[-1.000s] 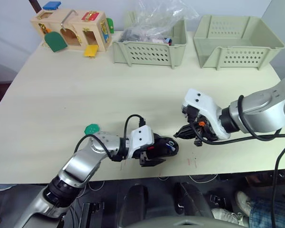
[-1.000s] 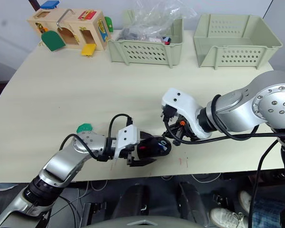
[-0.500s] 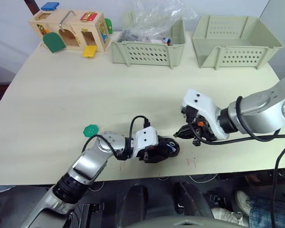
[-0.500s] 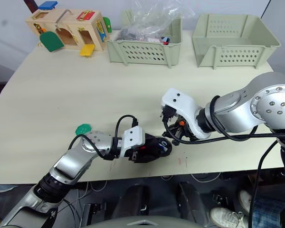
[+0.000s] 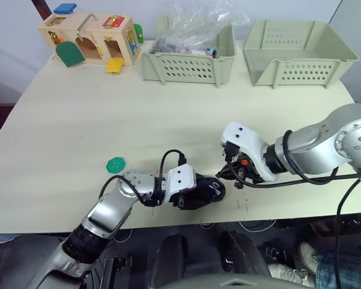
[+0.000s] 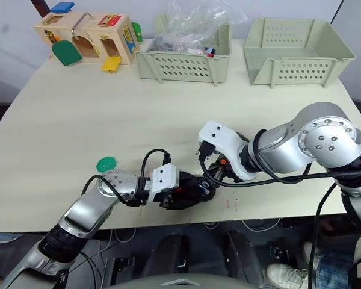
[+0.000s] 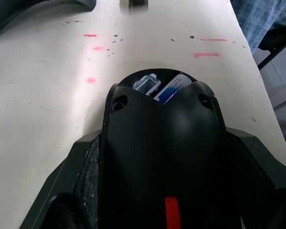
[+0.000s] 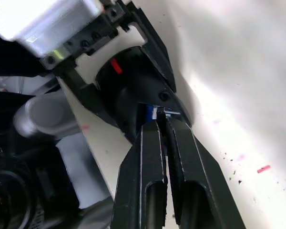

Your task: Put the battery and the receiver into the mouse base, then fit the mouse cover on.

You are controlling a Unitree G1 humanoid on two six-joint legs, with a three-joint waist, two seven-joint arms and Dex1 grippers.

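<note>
Your left gripper [image 7: 164, 191] is clamped on the black mouse base with the red scroll wheel [image 7: 164, 157], near the front edge of the pale table [image 5: 78, 150].
Your right gripper [image 8: 163, 125] has its fingers pressed together, with the tips at the open battery end of this base.

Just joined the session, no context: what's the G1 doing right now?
It is assembling a mouse near the table's front edge. The left gripper holds the mouse base between its fingers, steady on the table. The right gripper, fingers pressed together on something small at their tips, is at the open compartment at the end of the base, where a blue part already sits. The cover is not on the base yet.
</note>
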